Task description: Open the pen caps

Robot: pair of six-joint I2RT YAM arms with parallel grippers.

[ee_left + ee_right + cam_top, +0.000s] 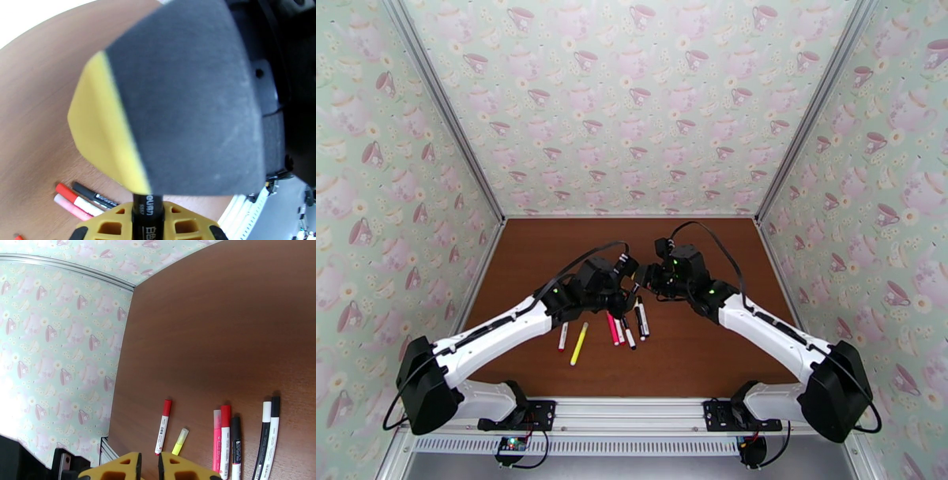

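Black pen (147, 209) gripped in left end effector (148, 229), long axis toward 12 o'clock, cap hidden behind grey pad (189, 98). Right end effector (150, 464) open, likely nearer the cap; contents unclear. Loose pens (612, 328) on bench (695, 253), 6 o'clock.

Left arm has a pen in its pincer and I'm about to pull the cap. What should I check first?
1. Grip of the left pincer on the pen: ok, shut on the barrel.
2. State of the right pincer: open.
3. Hold of the right pincer on the cap: cannot tell; a grey pad hides the pen's far end.
4. Whether the cap is on: cannot tell.
5. Position of the other pens: ok, flat on the table, apart from both pincers.
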